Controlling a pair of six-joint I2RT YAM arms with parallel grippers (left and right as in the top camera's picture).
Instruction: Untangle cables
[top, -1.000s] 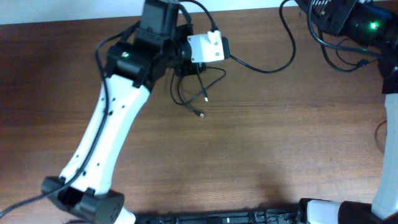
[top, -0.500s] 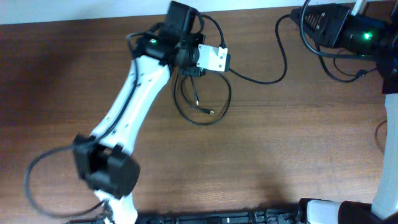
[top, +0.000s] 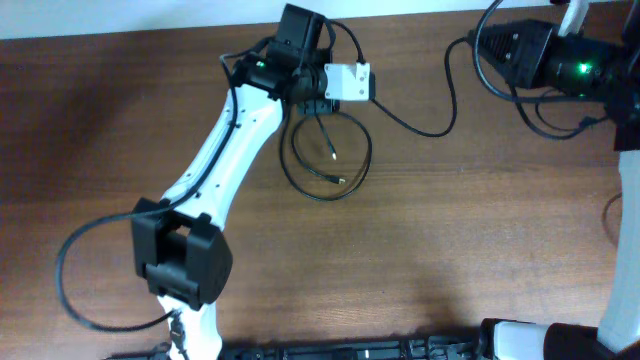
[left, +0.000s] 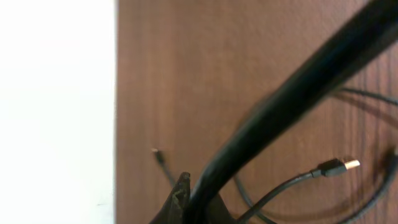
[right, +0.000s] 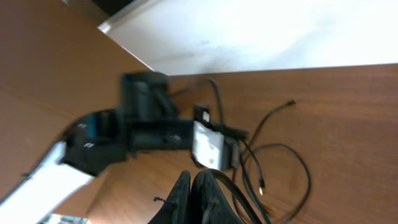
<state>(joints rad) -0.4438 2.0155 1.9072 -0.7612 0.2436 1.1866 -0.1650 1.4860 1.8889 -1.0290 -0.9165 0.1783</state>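
Black cables (top: 326, 172) lie looped on the tabletop (top: 450, 240), just below the left claw (top: 312, 104), which is closed on a strand of the tangle. The right claw (top: 478, 45), well apart near the far edge, is closed on the long strand (top: 430, 126). Lower the claws slowly. Keep the loop slack so that the free plugs (top: 331, 156) pass through without cinching.

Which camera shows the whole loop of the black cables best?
The overhead view: the cables lie in plain sight, the loop complete. The left wrist view catches only a few strands and a gold-tipped plug. The right wrist view shows the loop too, but slanted and blurry.
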